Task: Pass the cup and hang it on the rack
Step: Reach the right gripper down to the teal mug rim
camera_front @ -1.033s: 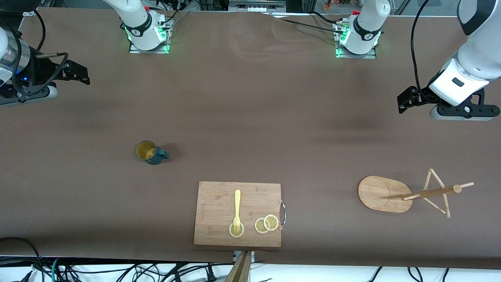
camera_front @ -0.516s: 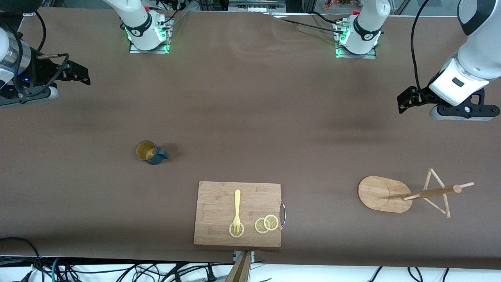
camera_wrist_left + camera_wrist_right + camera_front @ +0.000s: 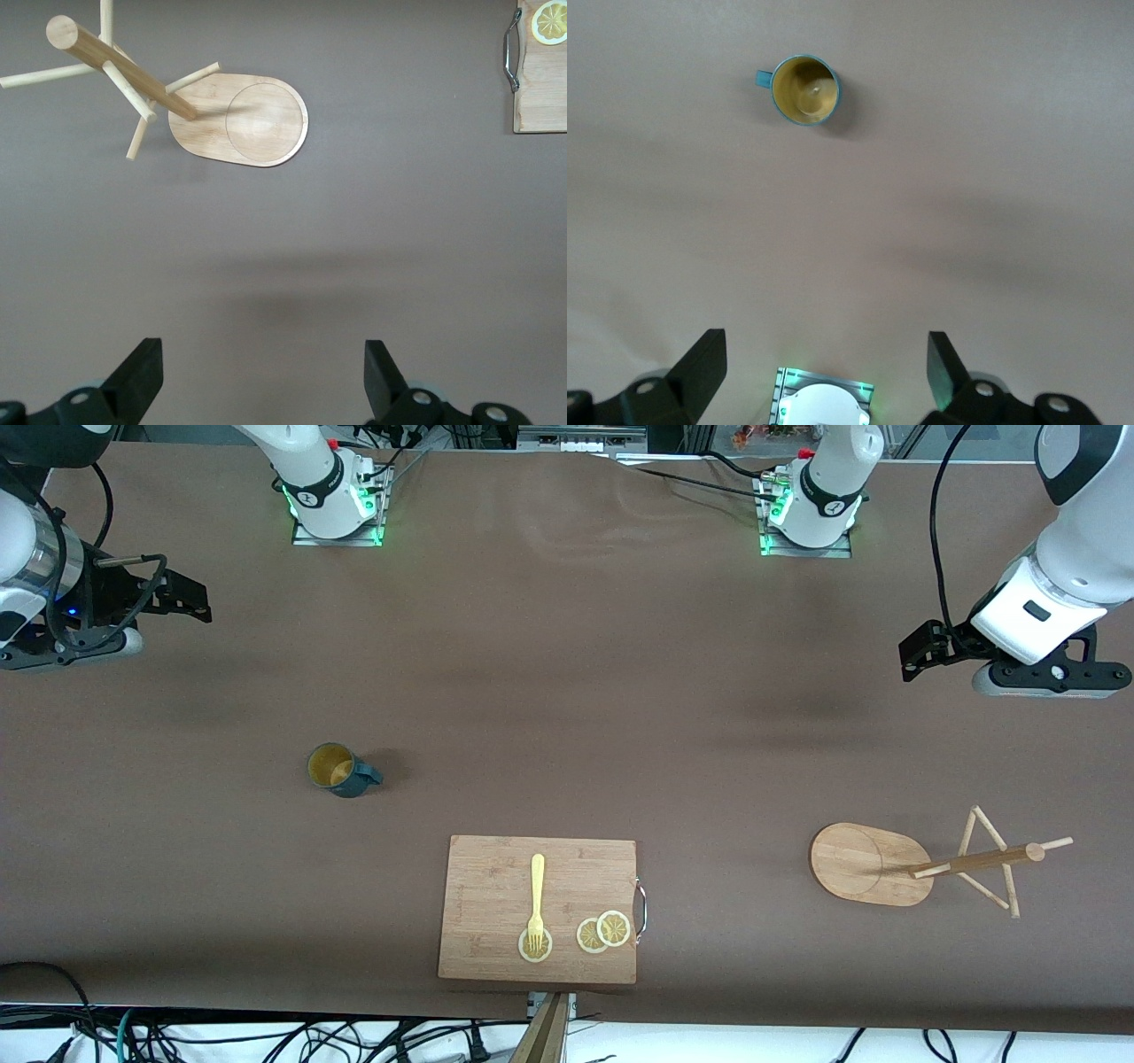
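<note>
The dark teal cup (image 3: 341,771) stands upright on the brown table toward the right arm's end, handle toward the table's middle; it also shows in the right wrist view (image 3: 804,90). The bamboo rack (image 3: 974,861) stands on its oval base (image 3: 864,864) toward the left arm's end, and shows in the left wrist view (image 3: 239,119). My right gripper (image 3: 190,598) is open and empty above the table's end, well away from the cup; its jaws (image 3: 824,345) are wide apart. My left gripper (image 3: 917,654) is open and empty over bare table (image 3: 262,354), apart from the rack.
A rectangular bamboo cutting board (image 3: 496,868) lies at the table's near edge, between cup and rack. It carries a yellow fork (image 3: 537,895) and lemon slices (image 3: 602,932). Its handled end shows in the left wrist view (image 3: 540,88). The right arm's base (image 3: 824,403) shows below that gripper.
My right gripper has shifted slightly. The left arm, cup and rack have not moved.
</note>
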Controlling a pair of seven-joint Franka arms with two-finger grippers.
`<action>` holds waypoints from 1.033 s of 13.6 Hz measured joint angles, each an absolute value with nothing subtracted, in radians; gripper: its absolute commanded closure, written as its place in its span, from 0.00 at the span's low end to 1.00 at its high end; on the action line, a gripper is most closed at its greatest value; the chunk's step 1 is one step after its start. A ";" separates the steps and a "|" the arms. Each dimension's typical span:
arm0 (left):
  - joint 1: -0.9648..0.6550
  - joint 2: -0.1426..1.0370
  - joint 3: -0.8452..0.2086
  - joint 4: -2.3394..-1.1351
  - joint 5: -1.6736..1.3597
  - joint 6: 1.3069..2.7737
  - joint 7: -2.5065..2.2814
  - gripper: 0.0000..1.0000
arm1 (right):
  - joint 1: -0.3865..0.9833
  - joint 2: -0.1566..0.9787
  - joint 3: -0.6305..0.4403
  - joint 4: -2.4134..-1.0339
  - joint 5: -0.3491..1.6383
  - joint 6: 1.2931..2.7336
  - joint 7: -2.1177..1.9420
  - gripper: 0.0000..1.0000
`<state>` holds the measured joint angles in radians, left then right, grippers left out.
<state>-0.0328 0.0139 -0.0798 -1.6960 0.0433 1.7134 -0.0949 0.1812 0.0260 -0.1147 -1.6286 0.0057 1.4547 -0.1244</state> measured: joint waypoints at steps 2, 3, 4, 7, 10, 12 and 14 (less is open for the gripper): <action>-0.033 0.014 -0.080 -1.696 0.043 1.713 -0.095 0.00 | 0.181 0.016 -0.115 -1.654 0.006 1.478 -0.124 0.00; -0.033 0.014 -0.080 -1.696 0.043 1.713 -0.095 0.00 | 0.181 0.014 -0.115 -1.664 0.006 1.487 -0.124 0.00; -0.033 0.014 -0.080 -1.696 0.043 1.713 -0.095 0.00 | 0.181 0.013 -0.115 -1.673 0.006 1.496 -0.124 0.00; -0.033 0.014 -0.080 -1.696 0.043 1.713 -0.095 0.00 | 0.181 0.014 -0.115 -1.723 0.006 1.566 -0.124 0.00; -0.033 0.014 -0.080 -1.696 0.043 1.713 -0.095 0.00 | 0.181 0.072 -0.114 -1.797 0.006 1.718 -0.124 0.00; -0.033 0.014 -0.080 -1.696 0.043 1.713 -0.095 0.00 | 0.181 0.166 -0.113 -1.808 0.006 1.838 -0.124 0.01; -0.033 0.014 -0.080 -1.696 0.043 1.713 -0.095 0.00 | 0.183 0.261 -0.108 -1.807 0.007 1.948 -0.124 0.01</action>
<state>-0.0328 0.0141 -0.0798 -1.6958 0.0433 1.7134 -0.0949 0.1830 0.2612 -0.1078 -1.8071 0.0066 1.9477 -0.1244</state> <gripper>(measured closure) 0.000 0.004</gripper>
